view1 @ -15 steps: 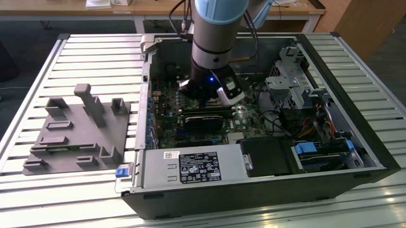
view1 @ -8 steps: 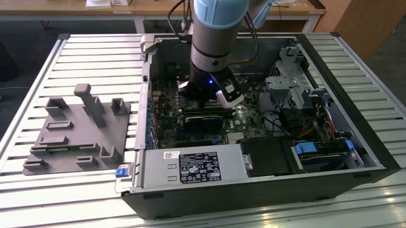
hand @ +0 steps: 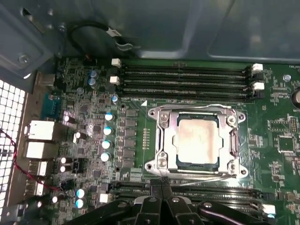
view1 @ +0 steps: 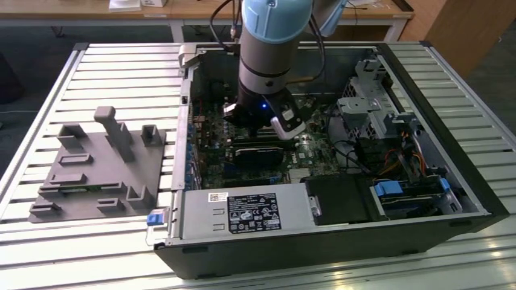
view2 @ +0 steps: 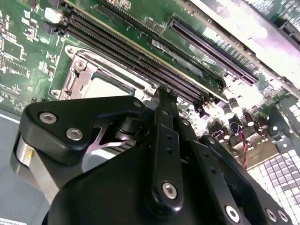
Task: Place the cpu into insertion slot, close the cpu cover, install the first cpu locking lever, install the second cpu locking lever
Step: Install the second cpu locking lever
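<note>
Cpu (hand: 198,139) sits in our slot (hand: 161,140) under the cover (hand: 233,140), gripper (hand: 161,183) pinched together, empty, just beside it.

1. The arm (view1: 270,42) descends steeply from the top of the exterior view, wrist pointing downward.
2. The gripper (hand: 161,183) has its black fingers (view2: 165,105) pressed together, holding nothing.

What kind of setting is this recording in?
Probably a lab or workshop bench: an open PC case lies on a slatted metal table, a grey parts fixture beside it, wooden desks behind.
</note>
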Robot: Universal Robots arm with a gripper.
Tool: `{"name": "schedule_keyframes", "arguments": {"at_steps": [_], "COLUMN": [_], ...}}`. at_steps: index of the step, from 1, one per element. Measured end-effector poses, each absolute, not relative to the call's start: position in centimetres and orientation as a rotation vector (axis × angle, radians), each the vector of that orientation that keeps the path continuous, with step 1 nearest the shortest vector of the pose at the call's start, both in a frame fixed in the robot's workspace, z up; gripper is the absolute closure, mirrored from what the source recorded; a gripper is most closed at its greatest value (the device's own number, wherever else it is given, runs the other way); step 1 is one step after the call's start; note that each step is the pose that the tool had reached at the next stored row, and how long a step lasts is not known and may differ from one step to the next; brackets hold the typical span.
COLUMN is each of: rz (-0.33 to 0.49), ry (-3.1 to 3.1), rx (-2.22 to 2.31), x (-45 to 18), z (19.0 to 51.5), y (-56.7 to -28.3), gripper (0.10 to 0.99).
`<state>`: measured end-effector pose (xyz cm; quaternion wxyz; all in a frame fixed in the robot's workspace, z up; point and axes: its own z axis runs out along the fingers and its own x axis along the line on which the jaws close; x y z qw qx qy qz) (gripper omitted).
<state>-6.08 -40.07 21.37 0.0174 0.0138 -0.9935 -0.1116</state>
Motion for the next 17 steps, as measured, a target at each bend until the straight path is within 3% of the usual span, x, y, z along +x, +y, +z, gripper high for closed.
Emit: {"name": "schedule_keyframes", "arguments": {"at_steps": [17], "rz": [-0.384], "ry": [-3.083], "rx": [0.044], "x": [-6.5], "z": [19.8], "y": [-40.1], "gripper": [0.980]}}
